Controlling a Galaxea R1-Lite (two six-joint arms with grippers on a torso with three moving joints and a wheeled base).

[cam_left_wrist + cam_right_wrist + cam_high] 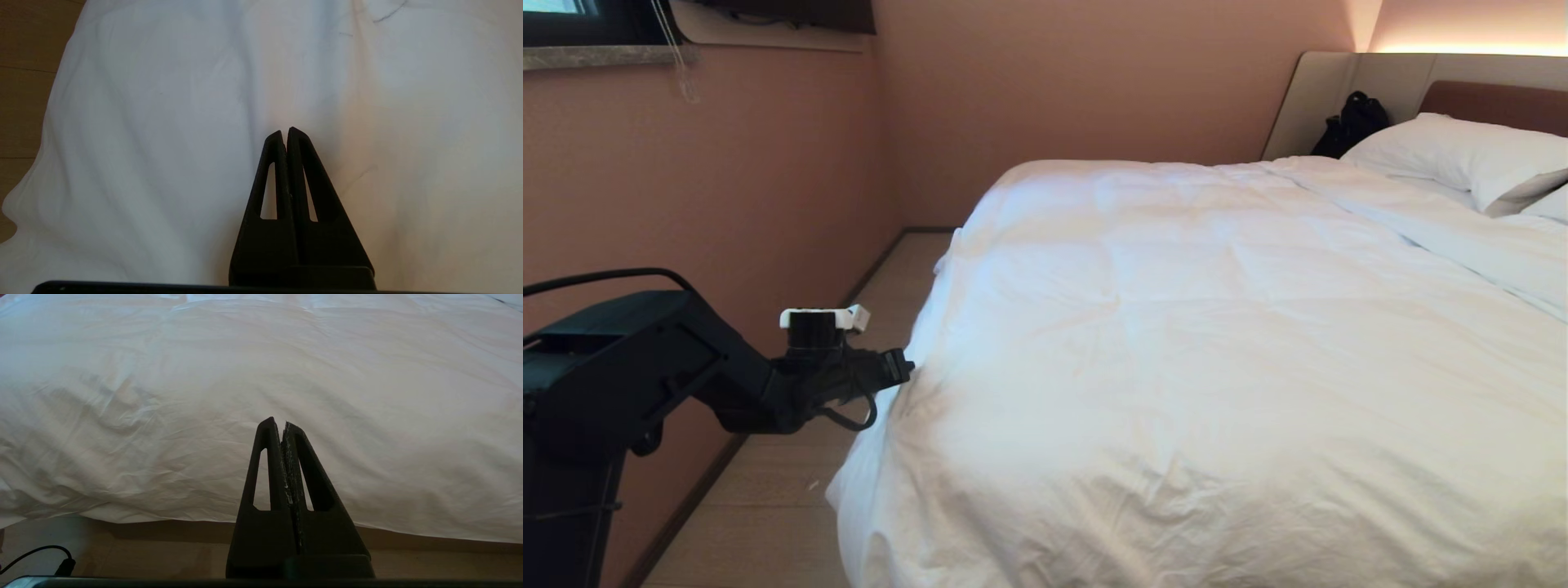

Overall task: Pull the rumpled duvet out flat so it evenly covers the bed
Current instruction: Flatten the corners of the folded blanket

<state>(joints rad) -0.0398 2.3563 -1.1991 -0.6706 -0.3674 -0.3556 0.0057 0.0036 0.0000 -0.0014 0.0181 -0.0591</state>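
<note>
The white puffy duvet (1176,327) lies spread over the bed (1494,102), lightly wrinkled, its left side and foot edge hanging toward the floor. My left gripper (905,366) reaches in from the left at the duvet's hanging left side. In the left wrist view it (286,130) is shut, tips right at the cloth (163,122), with nothing seen between the fingers. My right gripper (278,421) is out of the head view. It is shut and empty, pointing at the duvet's foot edge (245,375) from above the floor.
White pillows (1462,159) lie at the headboard, with a black bag (1352,122) beside them. A pink wall (727,180) runs close along the bed's left, leaving a narrow strip of wooden floor (768,506). A black cable (41,555) lies on the floor by the right arm.
</note>
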